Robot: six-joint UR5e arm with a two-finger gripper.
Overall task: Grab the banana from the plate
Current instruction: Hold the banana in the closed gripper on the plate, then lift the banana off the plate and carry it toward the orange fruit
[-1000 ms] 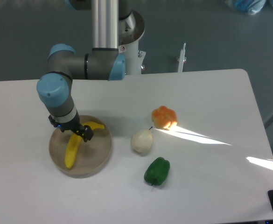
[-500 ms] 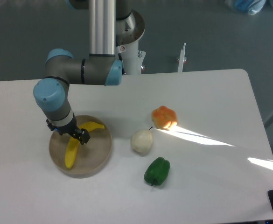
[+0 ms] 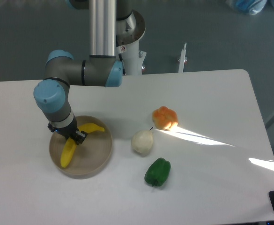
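Reaching down over the plate (image 3: 97,157), the gripper (image 3: 72,137) is meeting the banana (image 3: 74,142) at about the bend of its curve, so the approach part of the task looks done, while the lift itself does not yet appear finished: the banana is lying low over the plate, its long lower end pointing toward the plate's near-left rim and its short upper end pointing toward the plate's far-right side. Whether it is resting on the plate's surface or just clear of it is too fine to judge. The fingers (image 3: 79,137) are sitting right at the banana's middle and seem to be straddling it, but the dark tips are too small to show whether they are clamped on the fruit or standing apart, so I cannot tell. What is probably left is confirming the grip and raising the banana well clear of the plate. To the right of the plate on the bench (image 3: 211,98), a pale pear (image 3: 142,142), a green pepper (image 3: 157,172) and an orange fruit (image 3: 165,117) are lying well apart from the work.
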